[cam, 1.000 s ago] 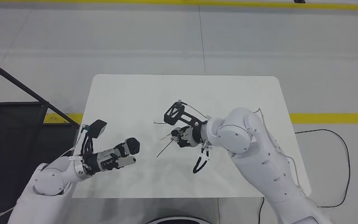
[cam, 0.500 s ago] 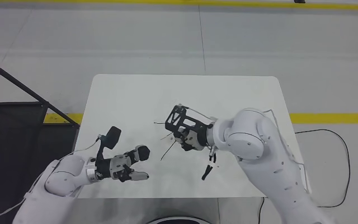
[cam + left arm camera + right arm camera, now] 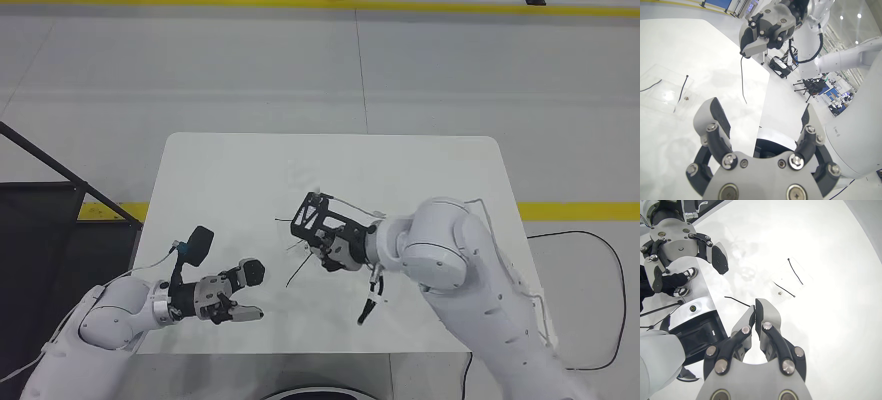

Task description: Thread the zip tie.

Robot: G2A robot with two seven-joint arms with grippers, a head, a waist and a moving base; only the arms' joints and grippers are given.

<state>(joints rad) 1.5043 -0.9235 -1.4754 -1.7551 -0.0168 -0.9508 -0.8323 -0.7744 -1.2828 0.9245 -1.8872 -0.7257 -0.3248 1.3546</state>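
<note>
right gripper [image 3: 755,306]: clenched on zip tie [image 3: 738,301], mid-table | left gripper [image 3: 762,108]: released, near left | spare ties [image 3: 795,271]: on clear sheet [image 3: 789,281], just beyond right gripper

I note a white table [image 3: 420,170] carrying a clear sheet [image 3: 662,94], a small brown nub [image 3: 686,98] on it; yellow floor line [image 3: 580,211] beyond.

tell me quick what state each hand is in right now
left hand: open, holding nothing
right hand: closed on a zip tie
</note>
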